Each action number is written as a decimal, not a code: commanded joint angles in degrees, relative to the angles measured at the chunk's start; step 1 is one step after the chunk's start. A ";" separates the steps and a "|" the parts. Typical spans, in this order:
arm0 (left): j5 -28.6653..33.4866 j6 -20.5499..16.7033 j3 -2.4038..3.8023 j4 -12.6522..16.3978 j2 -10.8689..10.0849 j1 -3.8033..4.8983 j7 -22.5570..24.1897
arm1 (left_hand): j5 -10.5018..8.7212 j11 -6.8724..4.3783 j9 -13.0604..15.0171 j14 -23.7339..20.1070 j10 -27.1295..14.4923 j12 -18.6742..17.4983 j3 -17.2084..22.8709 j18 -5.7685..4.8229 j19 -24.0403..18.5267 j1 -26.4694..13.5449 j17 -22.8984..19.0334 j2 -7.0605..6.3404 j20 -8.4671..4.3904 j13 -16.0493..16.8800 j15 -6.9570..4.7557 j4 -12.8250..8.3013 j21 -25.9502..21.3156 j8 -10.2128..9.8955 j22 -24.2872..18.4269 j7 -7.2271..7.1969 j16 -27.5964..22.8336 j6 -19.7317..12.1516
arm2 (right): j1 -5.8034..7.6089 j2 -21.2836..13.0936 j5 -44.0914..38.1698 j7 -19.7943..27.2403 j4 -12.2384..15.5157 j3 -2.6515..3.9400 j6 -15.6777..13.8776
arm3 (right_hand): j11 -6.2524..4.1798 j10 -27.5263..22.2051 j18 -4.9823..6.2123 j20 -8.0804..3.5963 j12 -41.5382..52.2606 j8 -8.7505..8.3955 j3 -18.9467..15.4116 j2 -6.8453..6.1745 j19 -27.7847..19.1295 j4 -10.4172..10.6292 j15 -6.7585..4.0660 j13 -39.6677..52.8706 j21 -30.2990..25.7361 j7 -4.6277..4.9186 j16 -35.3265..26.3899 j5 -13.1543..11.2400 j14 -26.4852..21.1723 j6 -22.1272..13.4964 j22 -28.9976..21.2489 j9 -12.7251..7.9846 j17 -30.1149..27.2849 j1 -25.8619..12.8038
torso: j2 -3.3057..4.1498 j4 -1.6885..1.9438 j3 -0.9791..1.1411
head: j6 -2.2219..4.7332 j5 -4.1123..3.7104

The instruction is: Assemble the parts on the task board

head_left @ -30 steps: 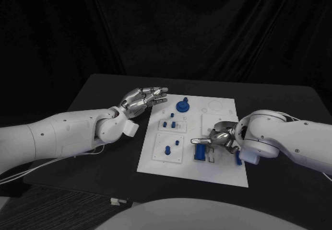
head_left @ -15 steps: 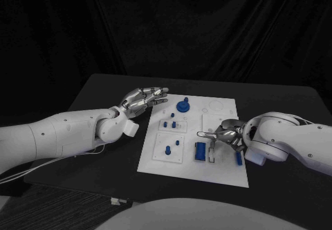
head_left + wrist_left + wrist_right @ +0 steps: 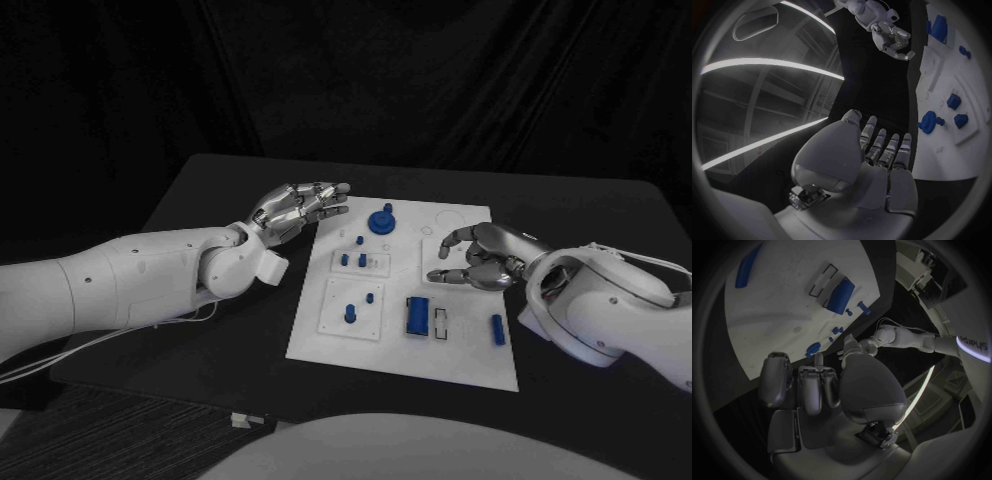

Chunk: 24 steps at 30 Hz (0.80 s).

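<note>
- The black table point(image 3: 216, 190) carries the white task board point(image 3: 462, 365) at its middle.
- My right hand point(image 3: 483, 258) hovers over the board's right half, fingers curled and apart, holding nothing.
- My left hand point(image 3: 300, 205) rests beside the board's far left corner, fingers apart, empty.
- A blue block point(image 3: 417, 316) lies near the board's middle; a slim blue bar point(image 3: 498, 330) sits right of it; a blue knob point(image 3: 382, 220) stands at the far edge.

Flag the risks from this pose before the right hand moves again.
1. The right hand hovers over the task board holding nothing; no part is secured, so a fresh grasp is needed and may miss.
2. The blue block and the slim blue piece lie loose near that arm; a low sweep could knock them.
3. The left hand sits by the board's edge near the blue knob; a drift could nudge the board.
</note>
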 commanded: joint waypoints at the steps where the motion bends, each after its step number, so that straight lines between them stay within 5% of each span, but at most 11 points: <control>1: 0.34 0.57 0.06 0.13 -0.01 -0.07 0.79 | 0.38 -0.12 0.07 0.04 0.32 0.35 0.33 -0.67 -0.20 0.08 0.07 -0.45 -0.06 0.05 0.46 -0.12 -0.28 0.19 0.05 2.15 0.34 0.33 | -1.33 -0.78 -15.17 5.31 1.46 -0.02 -6.51 | 0.35 6.00 -0.01 0.64 0.14 -0.40 2.88 -2.05 0.56 1.58 0.64 15.09 0.09 0.20 0.14 -1.44 5.99 -4.07 10.24 -2.11 15.04 2.13 | -0.01 0.02 -0.03 | -0.01 -0.12; 11: 0.34 0.67 0.06 0.09 -0.02 -0.08 0.82 | 0.50 0.02 0.07 0.06 0.44 0.44 0.49 -0.63 -0.17 0.09 0.07 -0.42 -0.08 0.07 0.38 -0.10 -0.27 0.24 0.02 2.24 0.36 0.38 | -5.83 -1.28 -21.84 4.52 2.70 -0.03 -5.26 | 0.61 6.00 0.02 0.80 0.14 2.81 6.24 -4.57 0.53 4.16 0.84 15.09 -0.08 0.53 0.12 2.81 5.98 -7.05 10.19 -5.24 15.00 5.44 | 0.04 -0.06 0.01 | -0.01 -0.13; 18: 0.34 0.71 0.06 0.06 -0.04 -0.10 0.82 | 0.59 0.07 0.07 0.02 0.43 0.38 0.60 -0.62 -0.20 0.12 0.06 -0.37 -0.08 0.06 0.36 -0.10 -0.29 0.25 -0.03 2.27 0.31 0.35 | -8.07 -0.77 -22.61 3.38 2.53 -0.03 -4.29 | 0.96 6.00 0.08 1.09 0.14 5.72 6.57 -7.58 0.47 5.12 1.16 15.09 -0.43 0.91 0.07 -2.33 5.95 -9.15 10.10 -6.50 14.85 3.78 | 0.02 -0.03 -0.01 | -0.01 -0.16; 24: 0.34 0.83 0.06 0.10 -0.04 -0.11 0.78 | 0.66 0.10 0.07 0.02 0.45 0.40 0.71 -0.61 -0.19 0.15 0.06 -0.31 -0.08 0.06 0.35 -0.10 -0.29 0.26 -0.04 2.29 0.33 0.37 | -9.04 -0.19 -23.46 1.61 2.24 -0.03 -3.57 | 1.22 6.00 0.20 1.25 0.14 7.67 6.03 -9.57 0.24 5.27 1.35 15.09 -1.15 1.25 -0.14 -3.69 5.82 -10.61 9.91 -7.08 14.24 2.82 | 0.00 0.00 0.00 | -0.01 -0.28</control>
